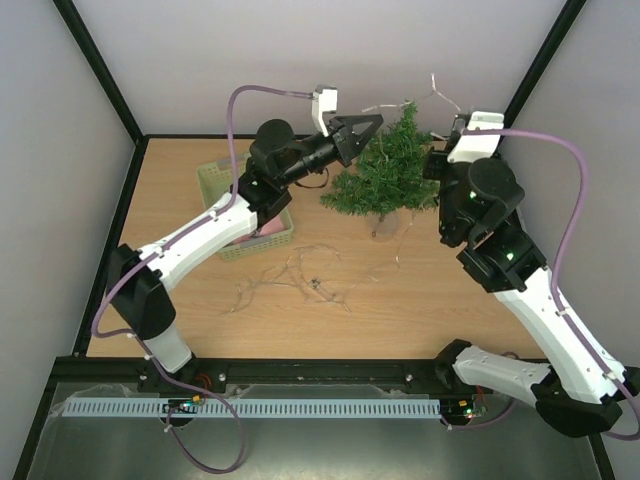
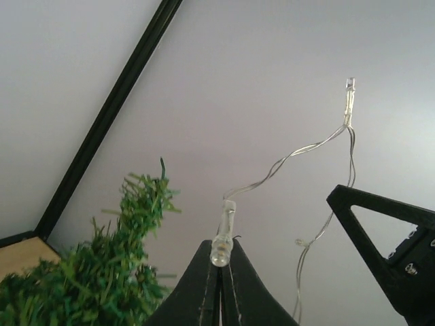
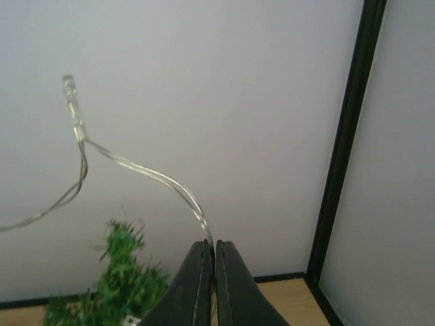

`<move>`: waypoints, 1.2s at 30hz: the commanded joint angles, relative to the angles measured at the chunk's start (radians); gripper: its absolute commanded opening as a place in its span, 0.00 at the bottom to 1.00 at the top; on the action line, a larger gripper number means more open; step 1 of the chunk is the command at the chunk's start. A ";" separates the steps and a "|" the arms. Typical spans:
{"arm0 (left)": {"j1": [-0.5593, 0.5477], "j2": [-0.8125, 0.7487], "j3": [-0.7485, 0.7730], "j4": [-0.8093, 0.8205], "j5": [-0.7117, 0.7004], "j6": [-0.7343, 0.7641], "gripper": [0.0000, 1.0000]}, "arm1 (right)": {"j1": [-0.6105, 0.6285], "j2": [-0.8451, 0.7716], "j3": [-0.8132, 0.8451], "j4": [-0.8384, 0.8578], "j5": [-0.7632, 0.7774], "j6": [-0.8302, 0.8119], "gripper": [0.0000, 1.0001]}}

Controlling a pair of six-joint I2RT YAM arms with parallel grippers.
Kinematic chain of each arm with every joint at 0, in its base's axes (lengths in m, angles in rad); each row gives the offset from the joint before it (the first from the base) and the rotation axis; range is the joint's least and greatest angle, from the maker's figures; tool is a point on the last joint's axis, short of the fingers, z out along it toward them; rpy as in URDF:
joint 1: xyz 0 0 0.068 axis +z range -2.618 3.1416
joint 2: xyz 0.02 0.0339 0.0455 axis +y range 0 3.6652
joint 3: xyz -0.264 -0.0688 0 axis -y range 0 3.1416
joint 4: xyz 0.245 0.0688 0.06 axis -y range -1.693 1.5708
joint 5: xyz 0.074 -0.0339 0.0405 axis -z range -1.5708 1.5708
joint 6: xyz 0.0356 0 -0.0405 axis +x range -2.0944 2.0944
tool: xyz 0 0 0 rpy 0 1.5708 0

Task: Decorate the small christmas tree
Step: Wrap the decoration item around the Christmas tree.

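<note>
— Pale grey walls box in a wooden desk [image 1: 420, 310]. The small christmas tree [image 1: 385, 175] stands toward its back, between the two arms and to the right of a pale green basket [image 1: 212, 180]. What is each pincer doing?
— Both are raised near the tree's tip. The left pincer [image 2: 219, 263] is pressed together on a clear bulb [image 2: 222, 239] of the fairy-light wire [image 2: 306, 148]. The right pincer [image 3: 211, 252] is pressed together on the bare wire itself. A loop carrying a second bulb [image 2: 349, 85] arches between them.
— Where is the danger?
— Probably in the grips first. The bulb sits right at the fingertips and looks slick, so a tug from the other arm could pop it out. The right hold is on a hair-thin strand that could slide through.
— And the tree?
— It looks light on its small base [image 1: 385, 228]. More wire lies in a loose tangle [image 1: 295, 275] on the desk. If that snags while the arms pull, the strand could drag on the branches and tip the tree.
— Anything else?
— If the arms spread too far apart, the loop would go taut above the tip instead of settling into the needles.
</note>
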 commanded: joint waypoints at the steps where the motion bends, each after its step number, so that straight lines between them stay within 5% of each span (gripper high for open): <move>1: 0.003 0.065 0.085 0.141 -0.002 -0.088 0.02 | -0.075 0.060 0.102 -0.058 -0.051 -0.030 0.02; 12: 0.020 0.272 0.329 0.089 -0.019 -0.164 0.02 | -0.220 0.146 0.145 -0.128 -0.163 0.039 0.02; 26: 0.063 0.322 0.345 0.082 0.019 -0.126 0.03 | -0.361 0.198 0.135 -0.242 -0.219 0.114 0.02; 31: 0.072 0.294 0.338 0.031 0.160 -0.031 0.26 | -0.361 0.128 0.070 -0.253 -0.273 0.158 0.02; 36: 0.072 0.188 0.226 -0.034 0.158 0.096 0.36 | -0.361 0.073 0.029 -0.261 -0.463 0.179 0.02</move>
